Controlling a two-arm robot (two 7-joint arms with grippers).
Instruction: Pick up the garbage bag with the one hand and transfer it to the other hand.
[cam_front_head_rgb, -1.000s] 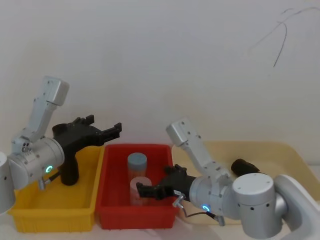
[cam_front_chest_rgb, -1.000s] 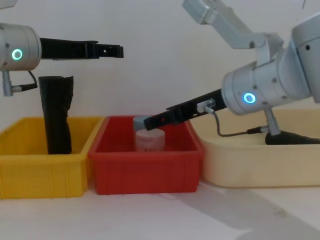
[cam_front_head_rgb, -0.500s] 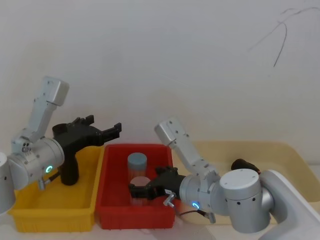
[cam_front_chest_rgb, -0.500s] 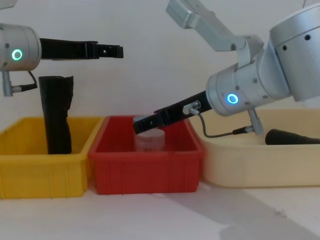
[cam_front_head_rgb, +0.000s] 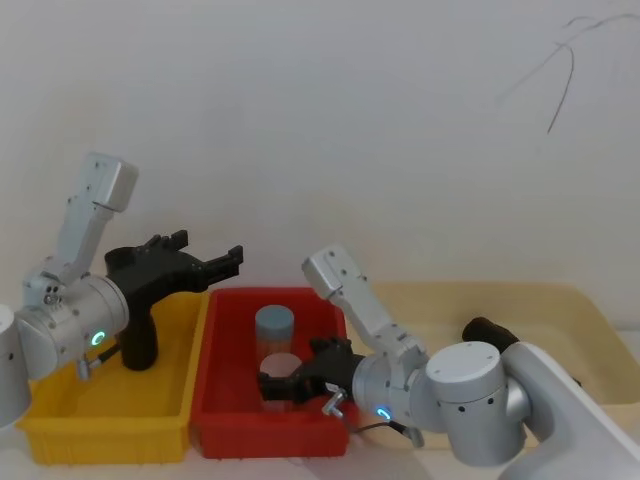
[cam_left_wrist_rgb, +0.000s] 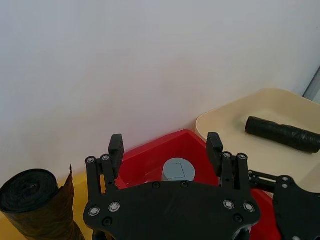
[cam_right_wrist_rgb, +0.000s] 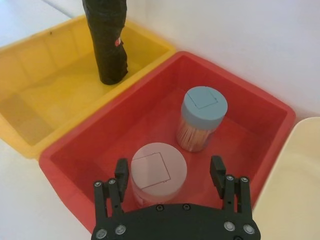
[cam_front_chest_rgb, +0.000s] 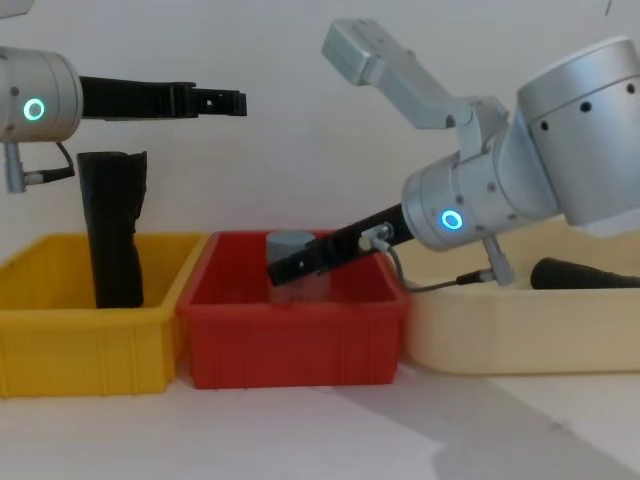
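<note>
Bins line my counter (cam_front_chest_rgb: 520, 440), yellow bin (cam_front_head_rgb: 60, 425), red bin (cam_front_head_rgb: 215, 435) and cream tray (cam_front_head_rgb: 590, 310). Over the last second my right gripper (cam_right_wrist_rgb: 169, 172), blue-ringed, fingers apart, has slid lower into the red bin above the pink-lidded jar (cam_right_wrist_rgb: 159, 169), beside the blue-lidded jar (cam_right_wrist_rgb: 203, 106), no nearer the task. The garbage bag (cam_front_chest_rgb: 112, 228) stands upright in the yellow bin. My left gripper (cam_front_chest_rgb: 222, 101), green-ringed, fingers apart, holds unmoved above it. An unlabelled roll (cam_left_wrist_rgb: 281, 134) lies in the tray.
</note>
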